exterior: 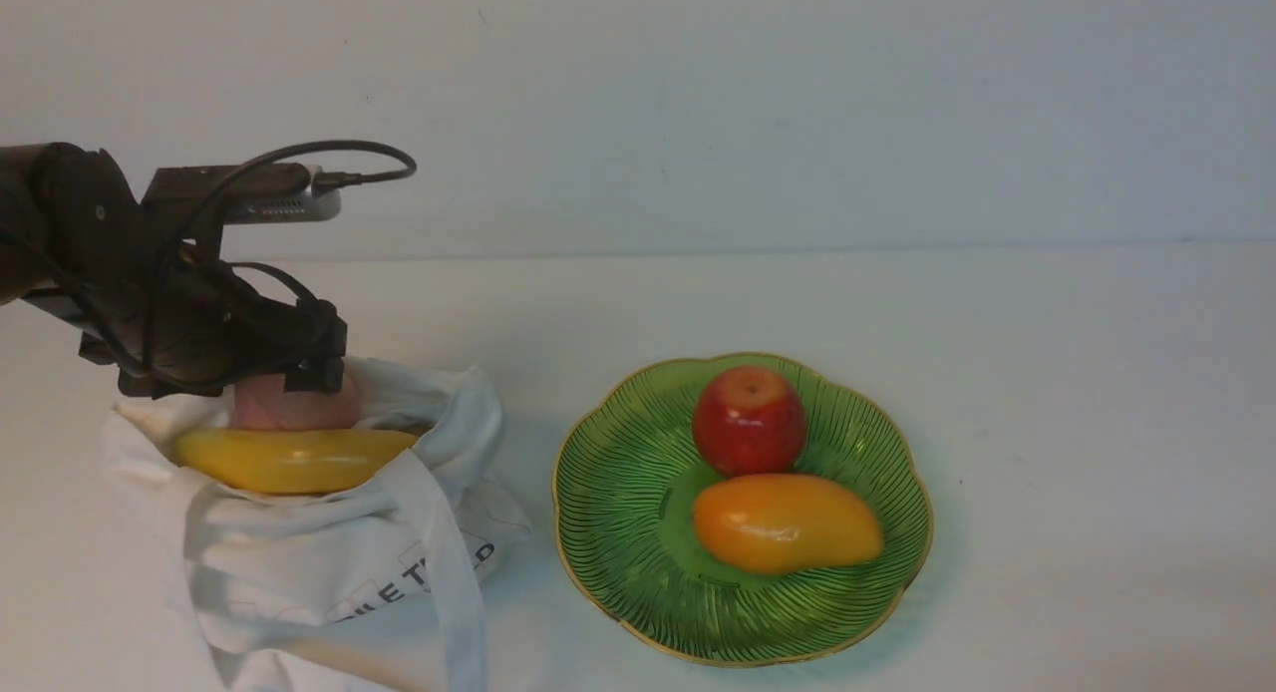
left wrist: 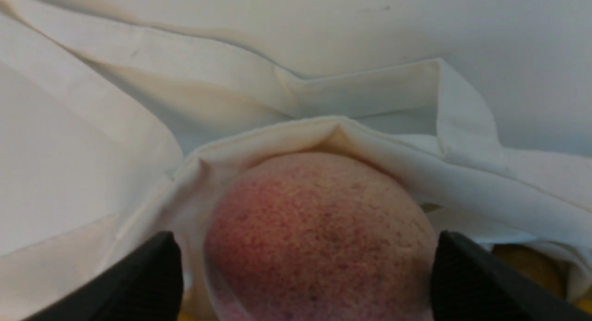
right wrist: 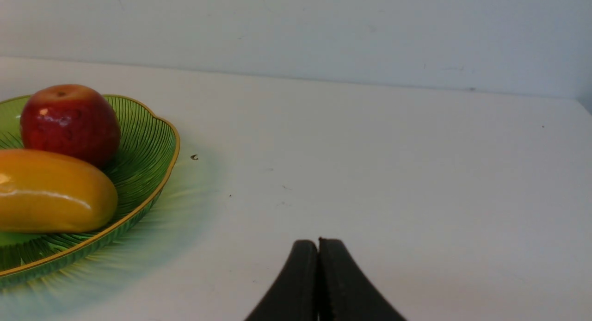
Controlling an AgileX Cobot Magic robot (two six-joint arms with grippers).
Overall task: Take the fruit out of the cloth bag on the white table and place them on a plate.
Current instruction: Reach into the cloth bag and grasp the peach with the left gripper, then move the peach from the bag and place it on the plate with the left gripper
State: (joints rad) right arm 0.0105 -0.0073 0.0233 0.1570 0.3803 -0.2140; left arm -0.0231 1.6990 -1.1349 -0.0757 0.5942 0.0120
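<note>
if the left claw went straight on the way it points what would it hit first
The peach, sitting inside the open left claw in the cloth bag; the bag's folded rim lies just beyond, though depth is unclear.

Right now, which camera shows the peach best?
Left wrist view: the peach fills the frame, speckled skin clear, flanked by the left gripper. Front view shows only a pink sliver behind the banana, under that gripper. Right wrist view shows none of it.
</note>
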